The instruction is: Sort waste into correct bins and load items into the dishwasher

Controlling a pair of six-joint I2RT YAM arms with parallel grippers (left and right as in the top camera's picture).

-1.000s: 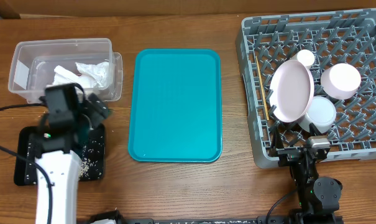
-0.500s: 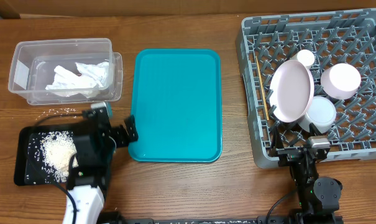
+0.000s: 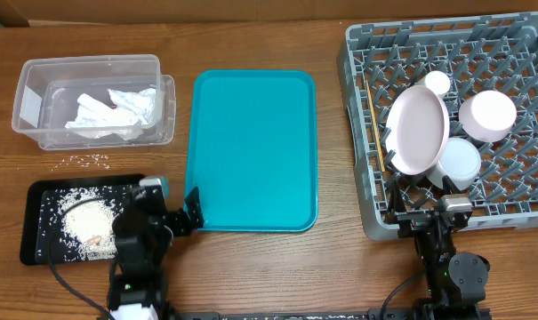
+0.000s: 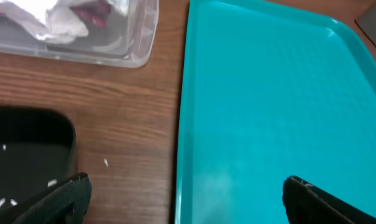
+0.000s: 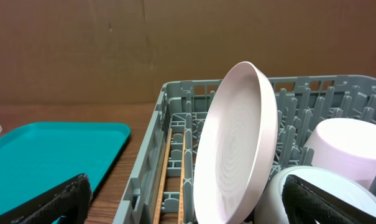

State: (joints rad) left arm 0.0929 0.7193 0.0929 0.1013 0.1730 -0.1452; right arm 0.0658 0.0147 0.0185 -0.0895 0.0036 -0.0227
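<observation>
Nearest the robot, the left gripper (image 3: 172,197) is seen with its jaws spread wide and nothing between them, poised over the gap between the black tray (image 3: 36,244) and the near left corner of the teal tray (image 3: 255,147). The right gripper (image 3: 427,212) is likewise held apart and empty, low at the near edge of the dish rack (image 3: 356,107). A heap of rice (image 3: 84,218) is already gathered in the black tray. Just beyond that tray, on the bare table (image 3: 269,267), a thin scatter of loose grains (image 3: 86,160) is left out of place, and it is on this that the coming move is judged to turn. The scatter lies ahead of the left gripper and to its left, between the black tray and the clear tub (image 3: 24,98), with its long axis running left to right along the tub's near wall. The left arm is by far the nearer; the right is well apart, across the teal tray. Farther out, crumpled napkins (image 3: 108,111) are held in the clear tub, and nothing is carried on the teal tray. In the dish rack the plate (image 3: 417,129) is stood on edge, chopsticks (image 3: 373,116) are laid front to back beside it, and a bowl (image 3: 488,116), a cup (image 3: 437,82) and a second bowl (image 3: 460,162) are lodged among the pegs.
</observation>
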